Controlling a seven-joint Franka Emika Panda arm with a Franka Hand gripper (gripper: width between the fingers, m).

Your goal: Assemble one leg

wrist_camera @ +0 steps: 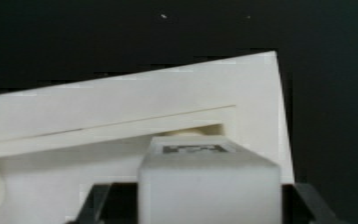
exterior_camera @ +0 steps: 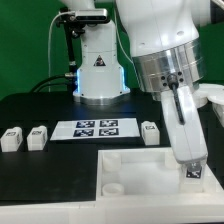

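My gripper (exterior_camera: 190, 165) is shut on one white leg (exterior_camera: 194, 173), held upright in the right part of the large white tray (exterior_camera: 140, 170). In the wrist view the leg (wrist_camera: 202, 180) fills the space between the two dark fingers (wrist_camera: 108, 203), with its tag on one side. My gripper (wrist_camera: 202, 208) holds it down in the tray's corner, close to a round corner socket (wrist_camera: 199, 128). Three more legs lie on the black table: two at the exterior view's left (exterior_camera: 12, 138) (exterior_camera: 38, 136) and one right of the marker board (exterior_camera: 151, 132).
The marker board (exterior_camera: 97, 128) lies flat behind the tray. The arm's white base (exterior_camera: 98, 70) stands behind it. A round socket (exterior_camera: 113, 187) shows at the tray's near left corner. A black stand (exterior_camera: 68, 45) rises at the back.
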